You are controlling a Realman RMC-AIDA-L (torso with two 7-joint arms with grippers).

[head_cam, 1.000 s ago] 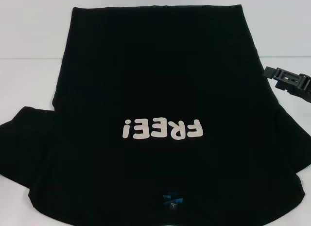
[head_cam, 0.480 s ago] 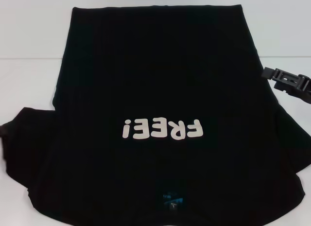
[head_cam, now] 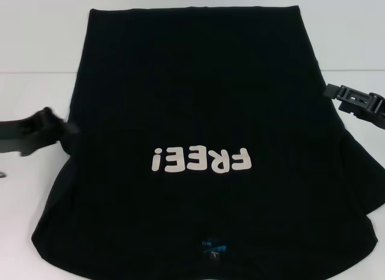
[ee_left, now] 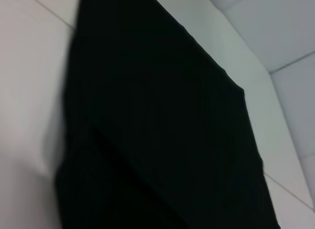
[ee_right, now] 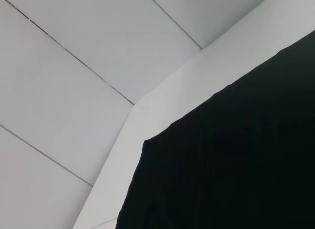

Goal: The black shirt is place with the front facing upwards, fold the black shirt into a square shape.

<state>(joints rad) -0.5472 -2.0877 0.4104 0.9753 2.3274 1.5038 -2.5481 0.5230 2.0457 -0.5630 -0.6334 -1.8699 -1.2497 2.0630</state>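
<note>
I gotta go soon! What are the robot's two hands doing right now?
Left gripper: at the black shirt's left edge; shut on it.
Right gripper: at its right edge; cannot tell if open or shut.

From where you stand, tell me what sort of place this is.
Probably a lab or test bench for garment folding: a plain white table, pale panelled walls, and only the black shirt spread out.

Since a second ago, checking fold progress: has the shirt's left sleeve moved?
Yes. The left gripper has carried the black shirt's left sleeve inward over the body, baring white table; the FREE! lettering stayed put.
</note>
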